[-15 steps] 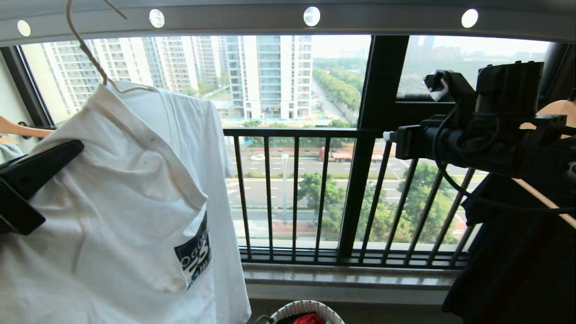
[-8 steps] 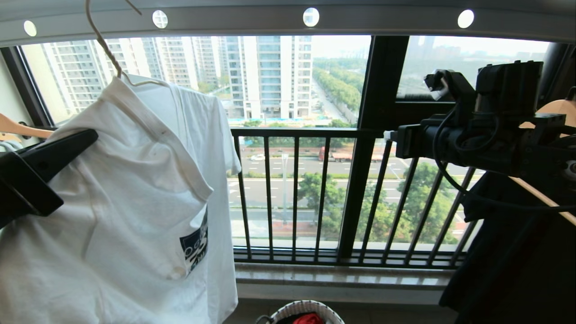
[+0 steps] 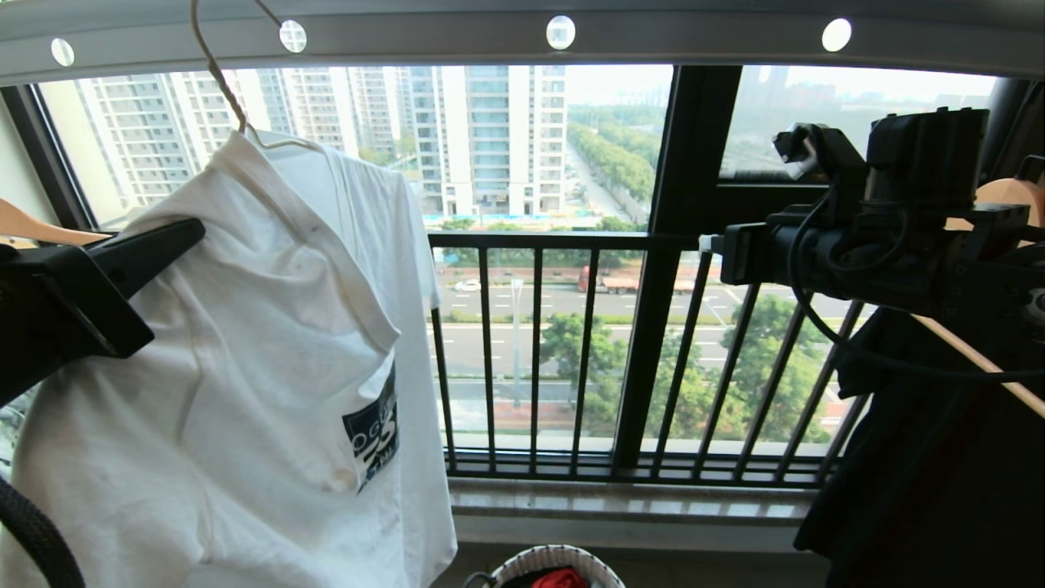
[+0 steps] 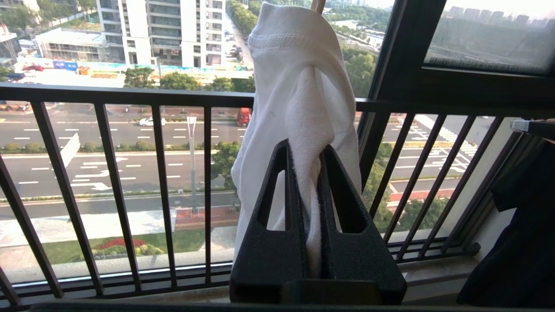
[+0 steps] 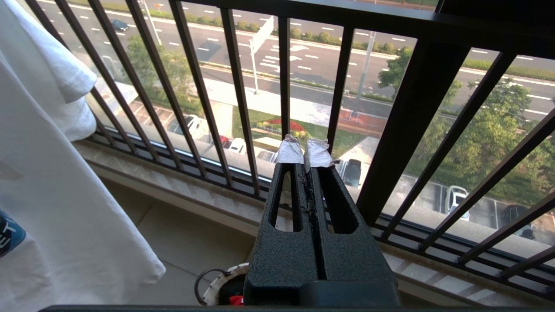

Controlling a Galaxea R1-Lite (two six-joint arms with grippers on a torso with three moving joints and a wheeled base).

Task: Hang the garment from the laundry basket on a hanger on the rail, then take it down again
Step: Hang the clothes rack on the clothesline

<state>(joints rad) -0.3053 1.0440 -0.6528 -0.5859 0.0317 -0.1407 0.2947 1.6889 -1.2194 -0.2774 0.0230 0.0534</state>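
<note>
The white garment (image 3: 269,343) with its navy chest graphic hangs on the thin wire hanger (image 3: 220,82). The hanger's neck rises just under the grey rail (image 3: 424,37), and its hook top is cut off by the picture's edge. My left gripper (image 3: 192,233) is shut on a fold of the garment's shoulder cloth (image 4: 299,65), which shows pinched between its black fingers (image 4: 277,173). My right gripper (image 5: 304,149) is shut on nothing, held level at the right (image 3: 709,243) before the window. The laundry basket (image 3: 531,563) stands on the floor below (image 5: 212,286).
A black barred window railing (image 3: 571,351) and a thick window post (image 3: 669,245) stand behind. A wooden hanger (image 3: 41,233) shows at the far left. A dark garment (image 3: 939,457) hangs on a wooden hanger at the right. A red piece (image 3: 559,578) lies in the basket.
My left gripper has risen and moved right with the garment and the hanger, whose neck now stands further right under the rail. The right arm has kept still.
</note>
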